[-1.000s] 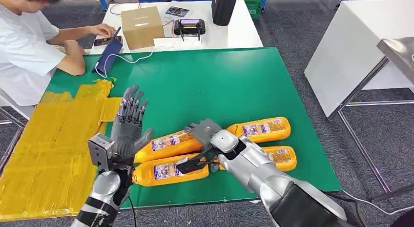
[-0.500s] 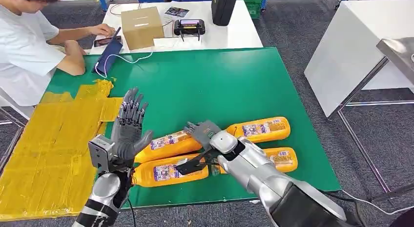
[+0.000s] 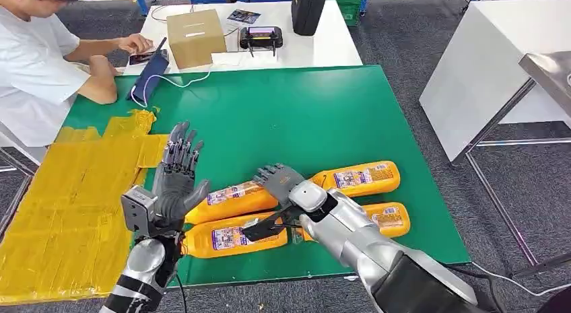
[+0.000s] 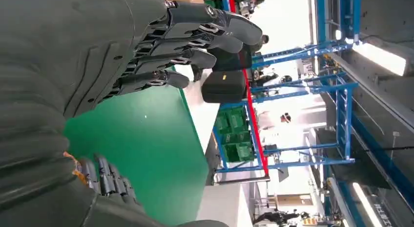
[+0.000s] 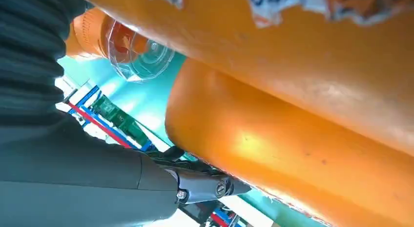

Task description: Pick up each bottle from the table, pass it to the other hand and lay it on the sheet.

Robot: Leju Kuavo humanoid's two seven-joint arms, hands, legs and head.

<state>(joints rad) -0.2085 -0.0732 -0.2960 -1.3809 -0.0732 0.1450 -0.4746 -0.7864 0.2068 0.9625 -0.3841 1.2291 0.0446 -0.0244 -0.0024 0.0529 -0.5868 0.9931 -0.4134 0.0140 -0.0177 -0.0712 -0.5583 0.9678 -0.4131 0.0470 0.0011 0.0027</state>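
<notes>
Green worktop [image 3: 303,111] carries smooth, probably slippery orange bottles [image 3: 232,200]; right robot hand [image 3: 281,182] rests open at one's end, left robot hand [image 3: 176,175] spread, empty.

Glossy orange plastic bottles [image 3: 232,199] with paper labels, matt green counter [image 3: 289,118], crinkled yellow sheet [image 3: 67,205], brown cardboard box [image 3: 195,37]

The left hand [image 3: 176,180] stands raised at lower left of the head view, palm upright, fingers [image 4: 195,39] straight and slightly apart, holding nothing. The right arm [image 3: 377,252] reaches in from the lower right toward the frame's centre. Its right hand [image 3: 283,180] lies palm down, fingers extended forward, with nothing visibly gripped.
</notes>
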